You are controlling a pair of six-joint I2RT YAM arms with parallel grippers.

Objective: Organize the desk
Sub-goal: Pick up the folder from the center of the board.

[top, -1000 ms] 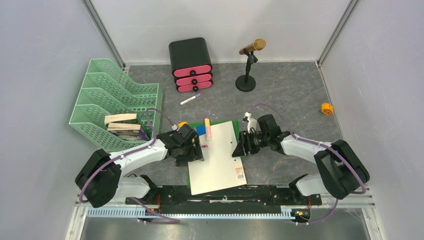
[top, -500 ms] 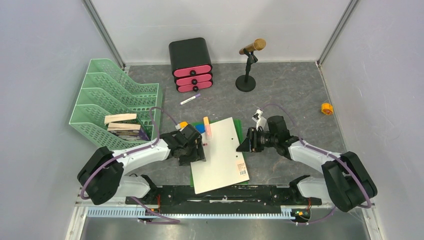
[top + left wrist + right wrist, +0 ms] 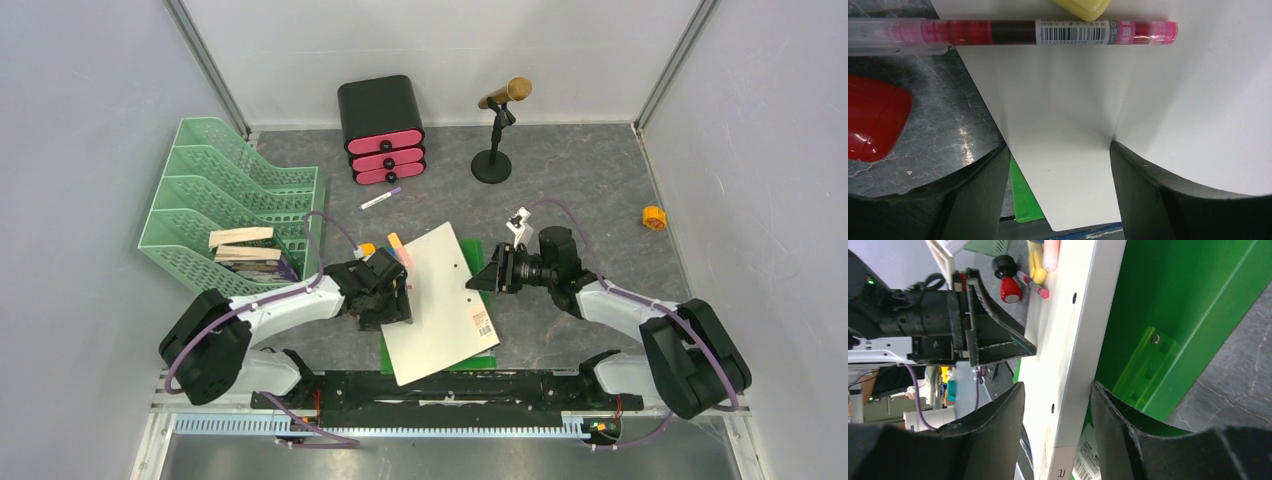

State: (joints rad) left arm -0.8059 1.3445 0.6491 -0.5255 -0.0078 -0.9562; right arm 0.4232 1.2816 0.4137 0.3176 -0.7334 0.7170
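Note:
The dark marbled desk carries a white pad lying over a green folder. My right gripper is part open around the pad's right edge, with that side tilted up off the folder. My left gripper is open, its fingers astride the pad's left edge, low over the desk. A pink pen and a yellow highlighter lie at the pad's upper left, just beyond the left fingers. A red object lies on the desk to the left.
A mint-green tiered tray holding books stands at the left. A black drawer box with pink fronts and a microphone on a stand stand at the back. A white-purple pen and an orange roll lie loose.
My right gripper has risen and moved back with the pad's right edge, tilting and turning the pad. The highlighter has slid left toward my left gripper, which barely moved.

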